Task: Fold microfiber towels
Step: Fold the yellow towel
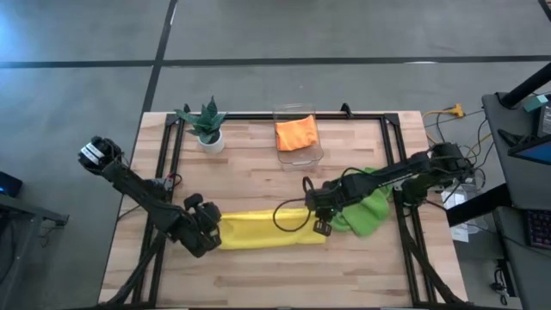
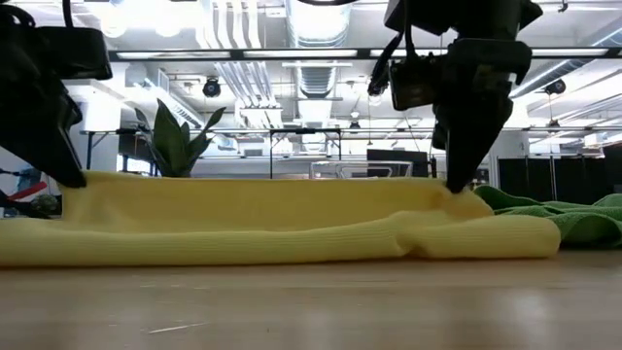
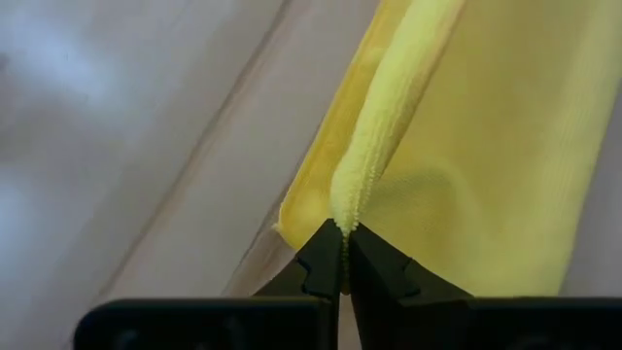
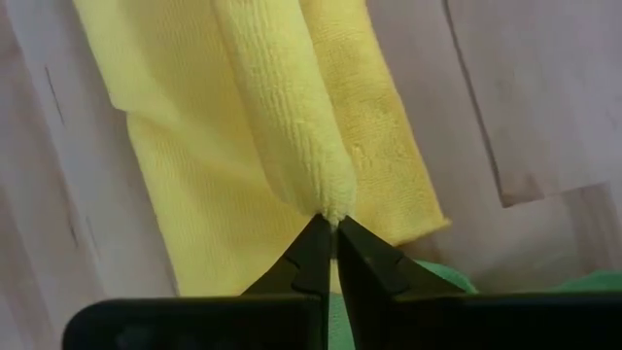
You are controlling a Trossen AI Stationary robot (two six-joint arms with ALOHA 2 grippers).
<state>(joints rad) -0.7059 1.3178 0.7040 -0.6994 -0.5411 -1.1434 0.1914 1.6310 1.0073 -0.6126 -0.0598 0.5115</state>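
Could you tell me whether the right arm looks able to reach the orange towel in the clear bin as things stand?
Probably not yet: the right gripper is shut on the yellow towel. The orange towel lies uncovered in the clear bin, across bare table.

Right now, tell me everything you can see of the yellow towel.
The yellow towel is a soft, finely ribbed microfiber cloth lying as a long folded strip across the wooden table, near its front edge. The left gripper is shut on a pinched ridge at one end, the right gripper on the other. Its right end lies against a crumpled green towel.
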